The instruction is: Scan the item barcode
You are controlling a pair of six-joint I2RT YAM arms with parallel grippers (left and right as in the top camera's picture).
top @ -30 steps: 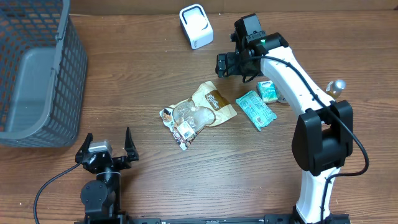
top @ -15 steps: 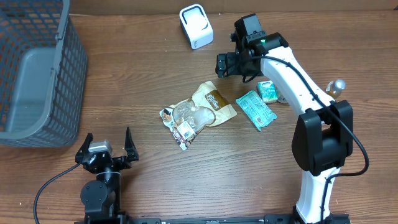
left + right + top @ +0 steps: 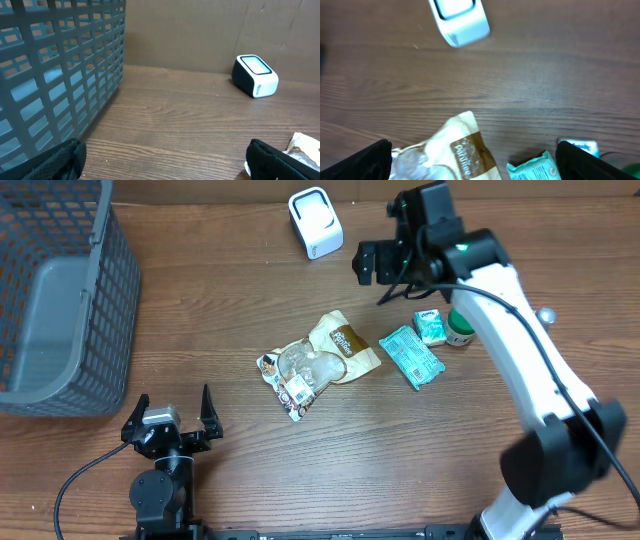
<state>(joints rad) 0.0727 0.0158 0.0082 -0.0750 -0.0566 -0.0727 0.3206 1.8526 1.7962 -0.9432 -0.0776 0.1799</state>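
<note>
A white barcode scanner [image 3: 315,222] stands at the back of the table, also in the left wrist view [image 3: 255,76] and the right wrist view [image 3: 459,17]. Mid-table lie a beige and brown snack bag [image 3: 320,360], a teal packet [image 3: 411,356] and a small teal and white box [image 3: 431,327]. My right gripper [image 3: 385,270] hangs open above the bare wood between scanner and snack bag [image 3: 455,155], holding nothing [image 3: 475,165]. The left gripper [image 3: 170,420] rests open near the front edge, empty [image 3: 162,162].
A grey mesh basket [image 3: 55,300] fills the back left corner and looms left in the left wrist view [image 3: 55,75]. A green round item [image 3: 460,330] sits beside the small box, partly under the right arm. A cardboard wall backs the table.
The right arm has swung up and to the right, carrying its gripper slightly back; the green round item beside the small box now shows. The left arm has not moved.
</note>
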